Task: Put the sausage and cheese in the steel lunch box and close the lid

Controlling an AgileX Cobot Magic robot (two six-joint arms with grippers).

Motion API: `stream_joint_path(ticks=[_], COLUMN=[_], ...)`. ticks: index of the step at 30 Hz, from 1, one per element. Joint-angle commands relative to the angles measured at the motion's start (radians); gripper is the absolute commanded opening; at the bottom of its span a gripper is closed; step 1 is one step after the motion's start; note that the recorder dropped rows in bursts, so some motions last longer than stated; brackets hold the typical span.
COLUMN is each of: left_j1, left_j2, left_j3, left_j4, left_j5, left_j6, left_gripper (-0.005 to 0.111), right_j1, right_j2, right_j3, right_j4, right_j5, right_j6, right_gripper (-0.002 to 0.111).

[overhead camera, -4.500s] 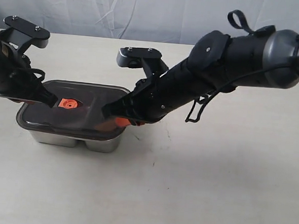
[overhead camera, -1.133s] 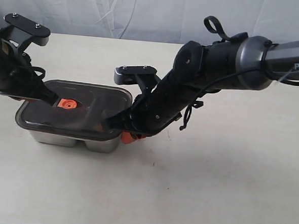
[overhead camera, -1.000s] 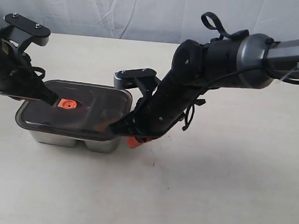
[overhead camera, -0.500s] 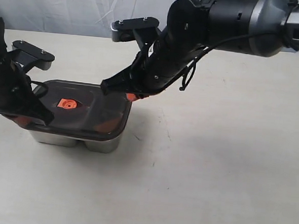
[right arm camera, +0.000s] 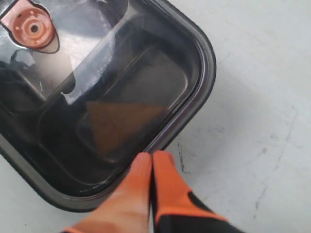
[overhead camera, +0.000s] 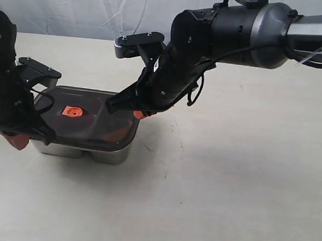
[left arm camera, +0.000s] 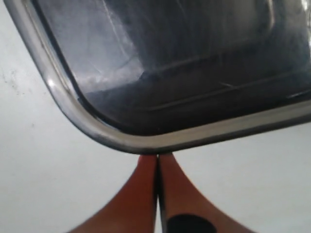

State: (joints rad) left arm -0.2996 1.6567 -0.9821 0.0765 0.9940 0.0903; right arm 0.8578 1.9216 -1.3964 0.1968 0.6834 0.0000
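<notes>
We judge closing step: lid sits on steel lunch box, centre-left of exterior view; cheese shows beneath (sausage unseen). Both pinched together, empty: right gripper, left gripper. Next, we reckon: press lid down, check fit.

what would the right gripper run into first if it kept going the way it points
Most likely the lid, at its corner rim: the shut right gripper points at it, though the gap is hard to judge.

White "PiPE", cut off at the edge, on right arm
</notes>
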Motion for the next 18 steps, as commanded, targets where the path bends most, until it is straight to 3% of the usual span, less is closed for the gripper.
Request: stream_joint_path(ticks=[1,4,8,13,18], left_j1=[0.001,0.001,0.001,0.001,0.001], left_j2=[0.002,0.002,0.002,-0.025,-0.115], left_j3=[-0.009,-0.009,-0.025,-0.027,-0.048], left_j4=[0.004,0.004,0.004,-0.021,-0.023], left_j5=[-0.050,-0.077,0.024,0.042,0.017], left_j6=[-0.003,-0.003,-0.003,-0.003,-0.001], left_gripper=[0.000,0.000,0.000,0.000,0.000], right_j1=[0.000,0.000,0.000,0.000,0.009], right_j2=[-0.005,-0.005,-0.005,-0.005,-0.005], right_j3=[-0.005,-0.005,-0.005,-0.005,-0.005], right_j4=[-0.001,-0.001,-0.005,-0.004,0.140], right_j5=[-0.010,-0.010,-0.008,-0.015,0.021], right_j6=[-0.009,-0.009,-0.009,-0.009,-0.138], right_gripper=[-0.001,-0.001,-0.001,-0.001,-0.001])
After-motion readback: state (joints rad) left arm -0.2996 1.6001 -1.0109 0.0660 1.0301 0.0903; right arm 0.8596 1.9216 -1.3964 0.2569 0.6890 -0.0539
